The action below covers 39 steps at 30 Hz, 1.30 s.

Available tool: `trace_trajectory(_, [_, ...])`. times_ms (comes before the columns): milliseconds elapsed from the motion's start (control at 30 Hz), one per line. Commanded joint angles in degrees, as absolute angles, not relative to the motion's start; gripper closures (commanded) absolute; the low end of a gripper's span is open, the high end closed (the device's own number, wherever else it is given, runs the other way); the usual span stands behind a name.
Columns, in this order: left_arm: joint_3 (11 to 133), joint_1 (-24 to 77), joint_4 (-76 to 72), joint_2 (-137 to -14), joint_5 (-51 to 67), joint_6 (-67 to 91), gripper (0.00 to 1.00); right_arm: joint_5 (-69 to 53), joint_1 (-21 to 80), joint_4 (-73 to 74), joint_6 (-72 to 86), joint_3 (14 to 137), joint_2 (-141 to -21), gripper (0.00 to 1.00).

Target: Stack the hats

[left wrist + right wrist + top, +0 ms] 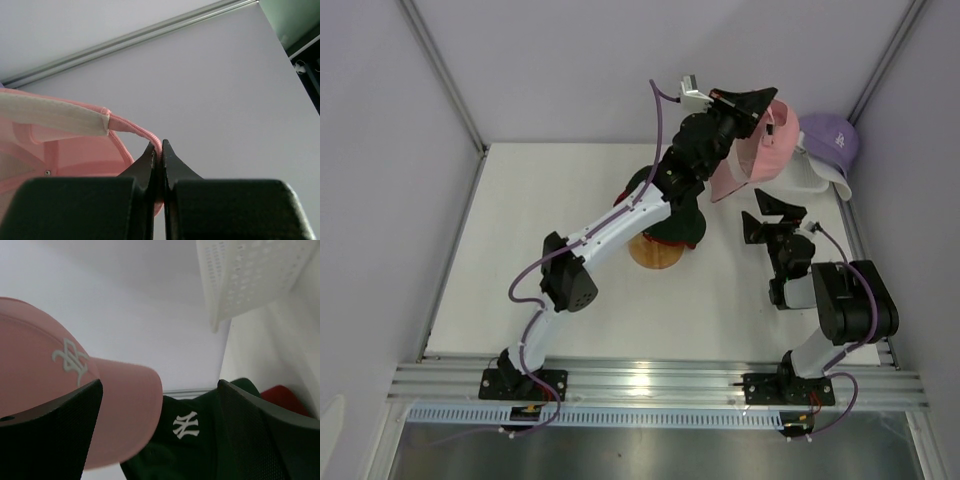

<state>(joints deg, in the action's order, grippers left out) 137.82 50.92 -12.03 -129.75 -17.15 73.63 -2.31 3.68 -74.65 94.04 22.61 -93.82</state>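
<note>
My left gripper (748, 103) is raised at the far right and shut on the back rim of the pink cap (752, 160), which hangs below it. In the left wrist view the fingers (150, 160) pinch the pink rim cord (145, 132). A dark cap with a white logo (670, 215) sits on a red cap (665, 243) on the wooden stand. The lavender cap (830, 138) lies at the far right. My right gripper (775, 213) is open and empty below the pink cap. It faces the pink cap's brim (125, 410), the dark cap (200, 430) and the red cap (285, 394).
The round wooden stand (655, 255) is at the table's middle. A white mesh basket (250, 275) stands at the far right, and something white (812, 178) lies under the lavender cap. Grey walls close the back and both sides.
</note>
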Motion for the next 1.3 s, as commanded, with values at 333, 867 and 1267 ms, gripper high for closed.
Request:
trace_trajectory(333, [139.4,51.3,-16.9,-128.1,-13.5,83.0,0.99,-1.0,7.9,-89.0,90.5,17.8,-83.7,0.01])
trace_trajectory(867, [137.2,51.8,-15.5,-126.6,-7.9,94.6,0.99,11.8,19.8,-89.6,98.4,17.8,-83.1,0.01])
trace_trajectory(1267, [132.9,49.5,-4.7,-118.3,-9.2,88.0,0.99,21.1,30.0,-47.7,53.4,24.4,-56.7,0.01])
